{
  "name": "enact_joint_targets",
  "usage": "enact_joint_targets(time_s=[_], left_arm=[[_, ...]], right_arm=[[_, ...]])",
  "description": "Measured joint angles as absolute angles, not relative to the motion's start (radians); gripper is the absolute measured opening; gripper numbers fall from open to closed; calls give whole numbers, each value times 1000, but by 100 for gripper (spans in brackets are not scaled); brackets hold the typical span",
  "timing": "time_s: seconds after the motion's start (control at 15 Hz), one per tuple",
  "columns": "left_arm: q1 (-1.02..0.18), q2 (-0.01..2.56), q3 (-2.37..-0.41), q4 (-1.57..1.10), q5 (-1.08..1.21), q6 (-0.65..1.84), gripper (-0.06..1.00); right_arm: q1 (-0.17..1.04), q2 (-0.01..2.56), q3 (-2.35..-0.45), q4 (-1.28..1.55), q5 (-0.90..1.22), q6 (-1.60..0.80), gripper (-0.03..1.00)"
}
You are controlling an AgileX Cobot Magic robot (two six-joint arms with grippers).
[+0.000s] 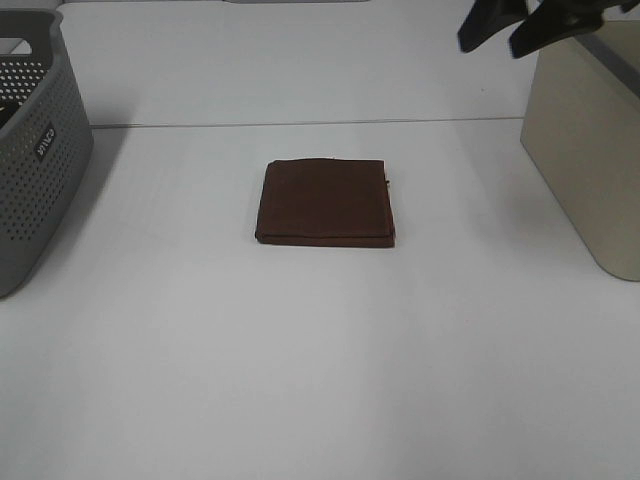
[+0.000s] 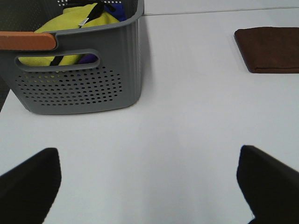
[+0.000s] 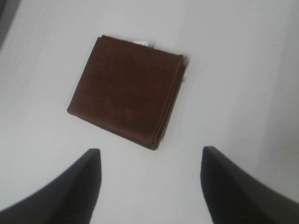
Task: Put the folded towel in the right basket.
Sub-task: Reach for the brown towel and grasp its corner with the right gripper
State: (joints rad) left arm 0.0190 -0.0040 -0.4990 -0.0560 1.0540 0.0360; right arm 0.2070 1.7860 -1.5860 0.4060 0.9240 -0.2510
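A brown folded towel lies flat on the white table's middle. It also shows in the right wrist view and at the edge of the left wrist view. The beige right basket stands at the right edge. My right gripper is open and empty, high up at the back right, above the basket's far corner and well away from the towel. Its two dark fingers frame the towel from above. My left gripper is open and empty, low over the table in front of the grey basket, out of the high view.
A grey perforated basket stands at the left edge, holding yellow and blue cloth. An orange-brown bar lies along its rim. The white table spreads around the towel.
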Motion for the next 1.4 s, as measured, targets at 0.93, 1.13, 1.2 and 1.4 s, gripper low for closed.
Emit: enact_joint_targets(time_s=[0.93, 1.13, 1.2, 1.4], left_arm=[[19, -4, -499, -56, 1054, 36, 97], [19, -4, -499, -56, 1054, 36, 97], [19, -4, -499, -56, 1054, 36, 97], [19, -4, -499, -56, 1054, 36, 97]], right_arm=[[213, 2531, -2112, 608, 1138, -246, 71], [213, 2569, -2119, 616, 1129, -246, 71], [213, 2571, -2119, 624, 1121, -246, 71], [213, 2597, -2127, 720, 1110, -281, 67]])
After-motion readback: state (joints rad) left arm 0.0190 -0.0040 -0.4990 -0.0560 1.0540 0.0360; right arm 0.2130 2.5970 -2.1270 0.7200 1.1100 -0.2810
